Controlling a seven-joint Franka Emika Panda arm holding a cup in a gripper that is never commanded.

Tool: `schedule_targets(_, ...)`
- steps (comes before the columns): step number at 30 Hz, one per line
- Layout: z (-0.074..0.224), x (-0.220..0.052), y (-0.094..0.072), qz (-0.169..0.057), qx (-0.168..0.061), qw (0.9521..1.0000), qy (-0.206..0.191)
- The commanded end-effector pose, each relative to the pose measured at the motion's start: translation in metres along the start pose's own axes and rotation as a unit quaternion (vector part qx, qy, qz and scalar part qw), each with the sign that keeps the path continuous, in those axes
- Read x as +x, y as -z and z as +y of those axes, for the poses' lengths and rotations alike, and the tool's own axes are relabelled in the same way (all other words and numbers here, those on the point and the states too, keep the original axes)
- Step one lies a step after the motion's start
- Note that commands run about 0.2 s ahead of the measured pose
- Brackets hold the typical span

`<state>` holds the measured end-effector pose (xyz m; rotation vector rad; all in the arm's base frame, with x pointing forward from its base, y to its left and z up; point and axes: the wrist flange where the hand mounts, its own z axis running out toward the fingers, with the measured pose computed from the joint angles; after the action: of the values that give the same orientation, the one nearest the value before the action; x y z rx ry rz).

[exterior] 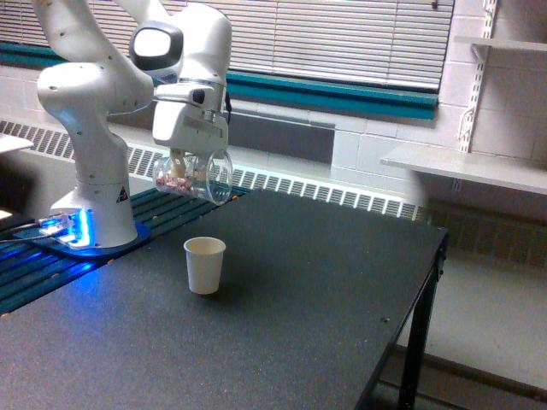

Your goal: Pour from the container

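Note:
The container [195, 177] is a clear plastic cup lying tipped on its side in the air, its flared rim pointing to the exterior view's right. Small reddish-brown and tan pieces rest near its closed end. My gripper [190, 159] hangs from the white arm and is shut on the container from above. Below it, a little to the right and well apart, a small off-white paper cup [205, 265] stands upright on the black table [282, 325].
The arm's white base [94, 205] with a blue light sits at the table's left edge. A radiator runs along the wall behind. The table's right edge drops off near a black leg [414, 359]. A grey shelf [461, 166] juts out at right.

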<state>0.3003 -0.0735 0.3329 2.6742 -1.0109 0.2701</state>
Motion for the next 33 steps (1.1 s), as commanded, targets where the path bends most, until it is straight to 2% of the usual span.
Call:
schedule_targets(1,-0.005,-0.019,-0.006,-0.018,-0.016,0.9997,0.008)
schedule_targets(17,-0.006,-0.031,-0.003,-0.036,-0.037,0.9986,-0.01)
schedule_targets(33,-0.007,-0.043,-0.007,-0.061,-0.056,0.9966,-0.006)
